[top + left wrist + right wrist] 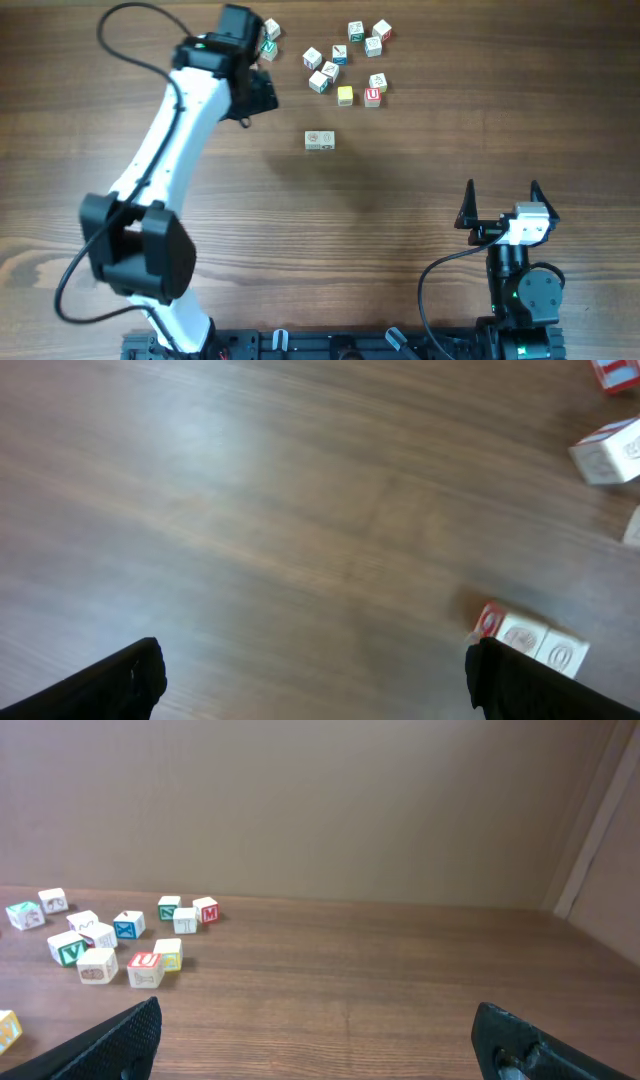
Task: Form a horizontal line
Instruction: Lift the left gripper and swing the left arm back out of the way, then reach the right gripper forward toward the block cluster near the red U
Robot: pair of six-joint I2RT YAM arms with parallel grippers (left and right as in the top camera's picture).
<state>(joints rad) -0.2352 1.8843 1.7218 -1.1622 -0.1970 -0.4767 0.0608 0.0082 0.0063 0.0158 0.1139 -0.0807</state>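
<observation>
The horizontal line (319,141) is a short row of pale wooden cubes touching side to side on the table's middle; two show from overhead. In the left wrist view the row (535,644) lies just beyond the right finger (510,680), with a red side face at its left end. My left gripper (258,95) hangs open to the left of the row, apart from it, and nothing sits between its fingers (315,675). My right gripper (502,195) stands open and empty near the front right (318,1030).
Several loose letter cubes (345,70) are scattered behind the row, also seen in the right wrist view (120,945). Two more cubes (270,35) lie by the left arm's wrist. White cubes (608,452) show at the left wrist view's right edge. A wall (320,810) rises behind the table.
</observation>
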